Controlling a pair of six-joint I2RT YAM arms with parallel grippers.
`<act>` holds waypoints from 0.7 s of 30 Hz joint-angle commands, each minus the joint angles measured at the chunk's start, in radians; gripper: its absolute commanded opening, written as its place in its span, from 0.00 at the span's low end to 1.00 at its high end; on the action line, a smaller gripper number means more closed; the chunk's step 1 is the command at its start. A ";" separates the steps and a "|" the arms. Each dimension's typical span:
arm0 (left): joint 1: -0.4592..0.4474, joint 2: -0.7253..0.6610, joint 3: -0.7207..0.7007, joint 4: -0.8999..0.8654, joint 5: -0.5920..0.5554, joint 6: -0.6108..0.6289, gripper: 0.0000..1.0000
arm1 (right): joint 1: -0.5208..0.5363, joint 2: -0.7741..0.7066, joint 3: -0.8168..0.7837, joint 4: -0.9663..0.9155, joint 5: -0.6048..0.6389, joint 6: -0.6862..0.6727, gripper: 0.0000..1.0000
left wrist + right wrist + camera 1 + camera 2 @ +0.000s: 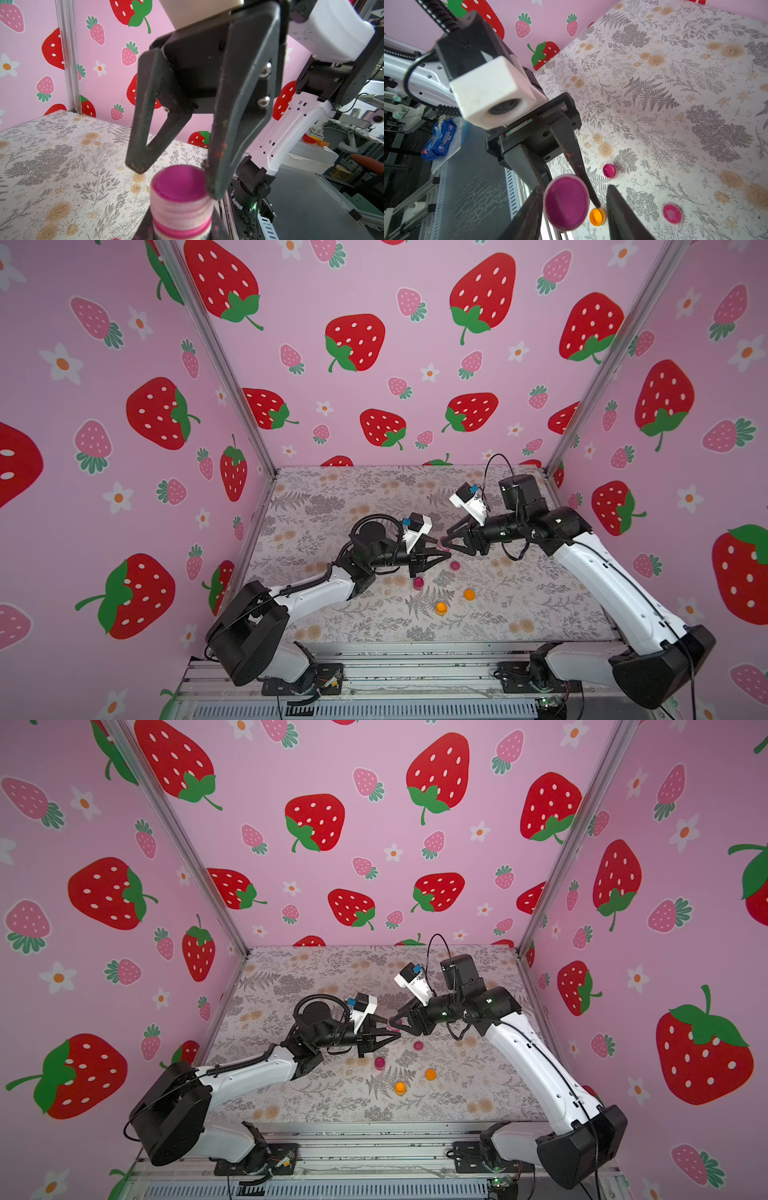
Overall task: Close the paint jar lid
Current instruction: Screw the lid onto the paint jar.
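Lena: Closest to the lens is the paint jar [181, 232], with its pink ribbed lid [179, 207] seated on top. Is there any writing on it?

Tom: Its white label, below a pink band, carries dark print, but that is cut off and too blurred to read. Beyond the table's edge lies a blue wipes packet [440, 139] with white lettering, too small to make out.

Lena: Who has the jar?

Tom: The left gripper [446, 551] is clamped on the jar's body. It holds the jar clear of the floral table [324, 506], over the table's middle in both top views. That arm reaches in from 8 o'clock.

Lena: And the other arm?

Tom: The right gripper [175, 179], its arm reaching in from 4 o'clock, straddles the lid with its jaws apart. One of its fingers [216, 176] touches the lid's rim and the other stands just off it, so the lid is not yet clamped.

Lena: Anything loose?

Tom: In a top view, magenta pots [454, 565] lie at 5 and 7 o'clock of the held jar. Two orange pots [468, 594] lie farther out, at 5 and 6 o'clock.
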 commanded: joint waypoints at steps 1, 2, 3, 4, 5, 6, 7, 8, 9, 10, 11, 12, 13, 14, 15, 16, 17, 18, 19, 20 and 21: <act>0.006 -0.013 0.052 0.038 0.028 0.006 0.00 | -0.005 -0.003 0.002 -0.022 -0.012 0.001 0.61; 0.006 -0.012 0.053 0.034 0.029 0.008 0.00 | -0.005 -0.004 0.001 -0.022 -0.010 0.002 0.63; 0.006 -0.011 0.053 0.034 0.029 0.008 0.00 | -0.005 -0.004 0.001 -0.022 -0.009 0.002 0.63; 0.006 -0.010 0.054 0.033 0.029 0.009 0.00 | -0.005 -0.004 0.004 -0.024 -0.010 0.002 0.63; 0.006 -0.010 0.055 0.033 0.029 0.008 0.00 | -0.005 -0.003 0.007 -0.025 -0.010 0.003 0.63; 0.006 -0.009 0.055 0.032 0.029 0.009 0.00 | -0.005 -0.001 0.009 -0.026 -0.011 0.003 0.61; 0.007 -0.009 0.056 0.032 0.029 0.010 0.00 | -0.005 0.002 0.010 -0.026 -0.013 0.005 0.59; 0.006 -0.009 0.056 0.031 0.028 0.010 0.00 | -0.005 0.005 0.013 -0.029 -0.013 0.005 0.59; 0.006 -0.010 0.057 0.030 0.028 0.010 0.00 | -0.005 0.008 0.014 -0.033 -0.015 0.005 0.58; 0.007 -0.009 0.058 0.029 0.029 0.010 0.00 | -0.005 0.010 0.014 -0.035 -0.016 0.004 0.56; 0.006 -0.010 0.059 0.027 0.029 0.010 0.00 | -0.005 0.011 0.014 -0.035 -0.016 0.005 0.53; 0.006 -0.011 0.060 0.025 0.029 0.011 0.00 | -0.005 0.011 0.013 -0.035 -0.018 0.005 0.53; 0.006 -0.011 0.061 0.023 0.027 0.010 0.00 | -0.005 0.011 0.013 -0.034 -0.018 0.006 0.49; 0.006 -0.011 0.062 0.021 0.030 0.013 0.00 | -0.005 0.011 0.011 -0.030 -0.020 0.009 0.47; 0.006 -0.011 0.064 0.019 0.028 0.013 0.00 | -0.005 0.013 0.010 -0.029 -0.022 0.011 0.45; 0.007 -0.011 0.065 0.017 0.028 0.015 0.00 | -0.005 0.012 0.010 -0.028 -0.024 0.013 0.43; 0.007 -0.011 0.067 0.016 0.027 0.013 0.00 | -0.005 0.015 0.007 -0.025 -0.025 0.014 0.42; 0.006 -0.011 0.068 0.013 0.026 0.018 0.00 | -0.005 0.014 0.004 -0.022 -0.024 0.017 0.41; 0.008 -0.013 0.070 0.010 0.022 0.020 0.00 | -0.005 0.015 -0.001 -0.019 -0.024 0.022 0.41; 0.008 -0.012 0.072 0.004 0.018 0.024 0.00 | -0.005 0.012 -0.008 -0.010 -0.024 0.028 0.41; 0.008 -0.013 0.074 0.002 0.011 0.025 0.00 | -0.005 0.010 -0.016 -0.009 -0.027 0.041 0.41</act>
